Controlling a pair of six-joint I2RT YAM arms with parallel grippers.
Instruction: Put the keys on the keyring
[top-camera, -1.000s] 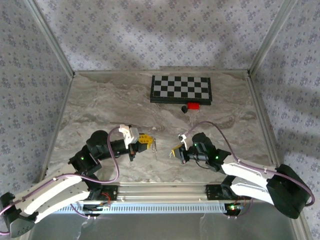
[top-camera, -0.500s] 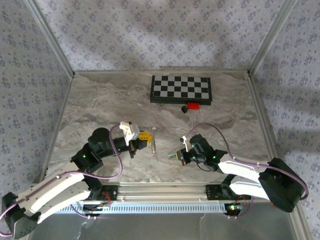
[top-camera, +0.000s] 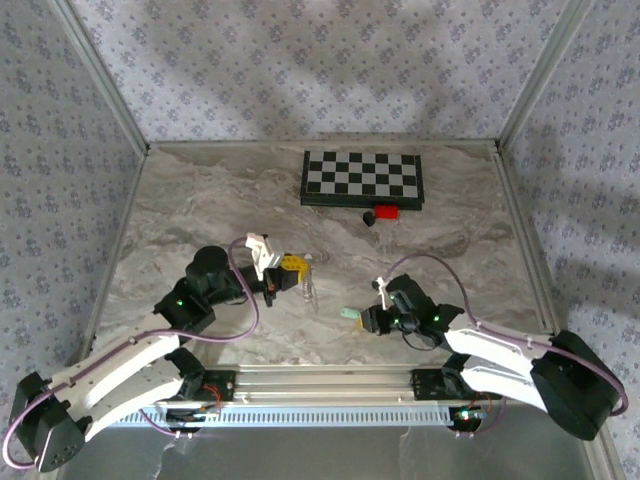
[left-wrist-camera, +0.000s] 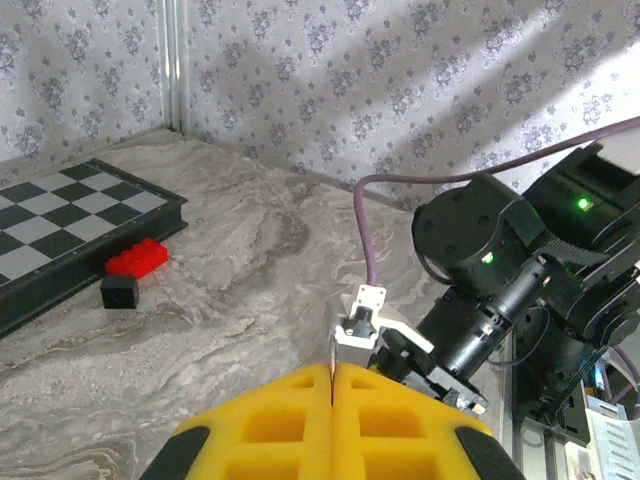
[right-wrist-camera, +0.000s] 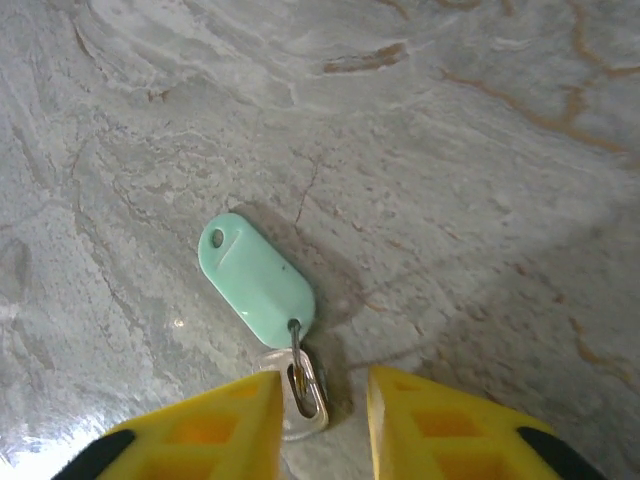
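The key has a mint-green tag (right-wrist-camera: 262, 280) and a small silvery metal part (right-wrist-camera: 303, 398). It lies flat on the marble table, and from above it is a pale green speck (top-camera: 350, 313). My right gripper (right-wrist-camera: 322, 420) is open and low over the table. Its yellow fingers (right-wrist-camera: 440, 430) stand either side of the silvery part, the left one right against it. My left gripper (left-wrist-camera: 332, 375) is shut on the keyring, a thin chain pinched edge-on between the yellow pads (left-wrist-camera: 270, 430). The chain's loose part (top-camera: 309, 292) hangs below that gripper (top-camera: 298, 272).
A checkerboard (top-camera: 362, 178) lies at the back of the table, with a red block (top-camera: 387, 211) and a black block (top-camera: 368, 218) in front of it. The right arm's wrist (left-wrist-camera: 500, 290) stands close ahead of my left gripper. Metal rails edge the table.
The right gripper has gone down to the table and opened, letting go of the key, which now lies flat. The left gripper has stayed shut on the chain and shifted slightly.
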